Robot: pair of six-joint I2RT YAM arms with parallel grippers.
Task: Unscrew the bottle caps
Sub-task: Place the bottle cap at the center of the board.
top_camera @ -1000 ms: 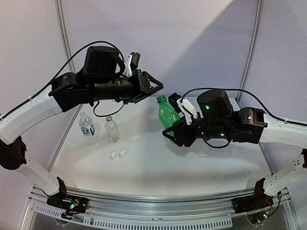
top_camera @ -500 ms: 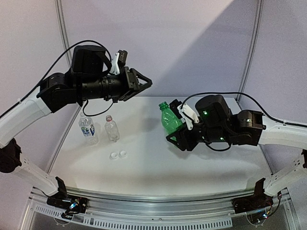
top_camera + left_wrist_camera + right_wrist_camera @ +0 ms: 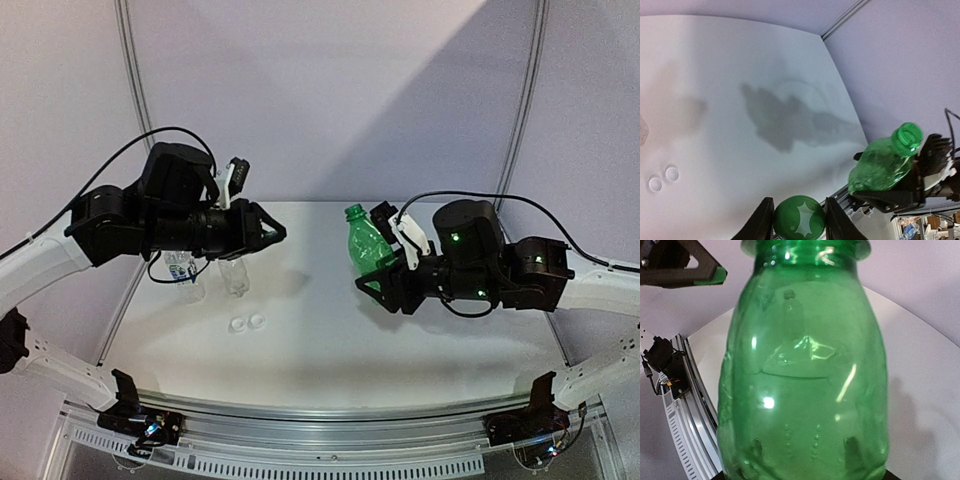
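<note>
Green cap (image 3: 799, 223) is sitting pinched in the left gripper (image 3: 277, 232) — white caps (image 3: 257, 321) lying on the table (image 3: 330, 345) below it — while the right gripper (image 3: 382, 278) is clamping the bottle (image 3: 367, 243).

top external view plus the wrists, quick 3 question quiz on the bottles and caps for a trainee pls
1. True or false: the green bottle, held by the right gripper, has no cap on.
2. The left gripper holds: A a white cap, B the green cap, C nothing.
3. How many white caps lie loose on the table?

Key: 1 true; 2 B; 3 two.
</note>
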